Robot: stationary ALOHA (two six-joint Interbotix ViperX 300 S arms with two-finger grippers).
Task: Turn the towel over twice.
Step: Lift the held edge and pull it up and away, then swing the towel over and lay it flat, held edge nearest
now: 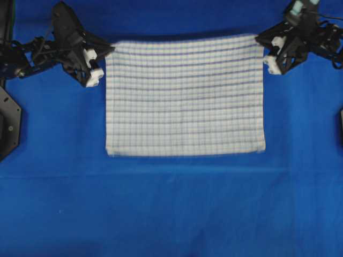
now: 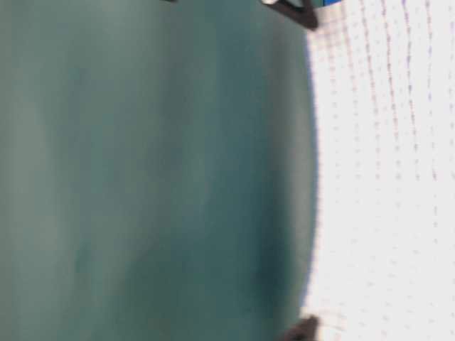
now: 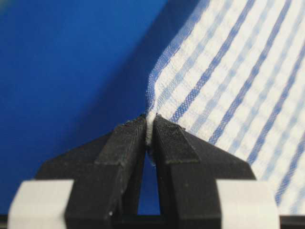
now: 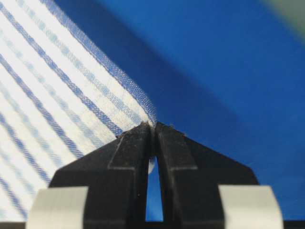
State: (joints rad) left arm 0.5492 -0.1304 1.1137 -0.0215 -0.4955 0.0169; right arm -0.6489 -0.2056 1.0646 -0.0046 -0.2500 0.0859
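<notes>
The towel (image 1: 185, 96), white with thin dark- and light-blue stripes in a check grid, is spread out on the blue cloth, its far edge raised a little with a shadow behind it. My left gripper (image 1: 105, 52) is shut on the towel's far left corner; in the left wrist view the black fingertips pinch the white hem of the towel (image 3: 228, 71) at my left gripper (image 3: 150, 129). My right gripper (image 1: 261, 47) is shut on the far right corner, and the right wrist view shows the towel (image 4: 52, 100) caught in my right gripper (image 4: 153, 128). The towel (image 2: 391, 177) is blurred in the table-level view.
A plain blue cloth (image 1: 171, 214) covers the table all round the towel. Both black arms (image 1: 48, 48) reach in from the far corners. A dark fixture (image 1: 8, 123) stands at the left edge.
</notes>
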